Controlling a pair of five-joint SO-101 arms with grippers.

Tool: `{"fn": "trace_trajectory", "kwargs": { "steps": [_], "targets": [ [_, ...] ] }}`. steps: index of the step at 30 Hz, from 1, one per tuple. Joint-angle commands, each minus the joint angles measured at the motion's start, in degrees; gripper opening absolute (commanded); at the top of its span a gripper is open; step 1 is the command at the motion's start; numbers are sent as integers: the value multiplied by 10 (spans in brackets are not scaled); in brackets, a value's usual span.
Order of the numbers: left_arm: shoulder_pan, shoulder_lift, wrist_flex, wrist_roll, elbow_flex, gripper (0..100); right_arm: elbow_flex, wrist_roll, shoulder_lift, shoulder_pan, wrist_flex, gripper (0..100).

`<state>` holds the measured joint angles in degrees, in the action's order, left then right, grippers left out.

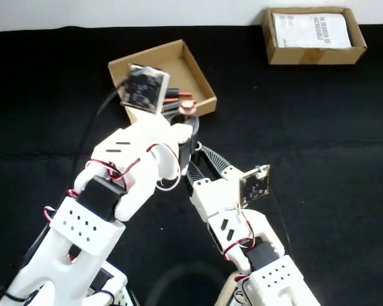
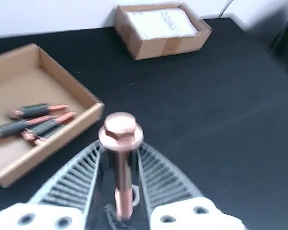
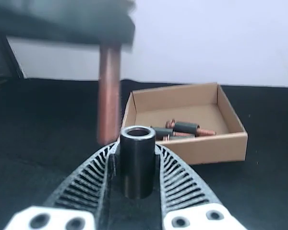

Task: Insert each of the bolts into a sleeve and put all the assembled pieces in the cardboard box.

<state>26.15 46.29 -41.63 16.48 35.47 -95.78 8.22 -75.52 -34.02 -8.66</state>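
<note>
My left gripper (image 2: 120,149) is shut on a copper bolt (image 2: 120,139), hex head up; in the high view the bolt (image 1: 187,107) sits by the near corner of the cardboard box (image 1: 204,83). My right gripper (image 3: 137,146) is shut on a black sleeve (image 3: 137,160), upright with its mouth open upward. In the right wrist view the bolt's shaft (image 3: 108,96) hangs just beside the sleeve, with its tip about level with the rim and outside the hole. Several assembled pieces (image 2: 33,122) lie in the box (image 2: 81,91). In the high view the right gripper (image 1: 196,157) is just below the left one (image 1: 185,118).
A second cardboard box (image 1: 313,54) holding a printed sheet stands at the back right. The table is covered in black cloth (image 1: 319,140). Both arms crowd together just in front of the open box.
</note>
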Motion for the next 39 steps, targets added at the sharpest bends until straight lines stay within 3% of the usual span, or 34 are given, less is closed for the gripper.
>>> {"fn": "trace_trajectory", "kwargs": {
  "steps": [1,19,24,39],
  "targets": [
    [8,-3,37,2,-15,9,-28,3,-5,-21,-10,8],
    [7,-5,73,-3,-16,10,-23,3,-5,-23,21,8],
    [6,-24,94,-32,8,10,-22,3,-5,-23,24,8],
    [6,-33,106,-32,64,10,-22,3,-5,-21,25,8]
  ]
}}
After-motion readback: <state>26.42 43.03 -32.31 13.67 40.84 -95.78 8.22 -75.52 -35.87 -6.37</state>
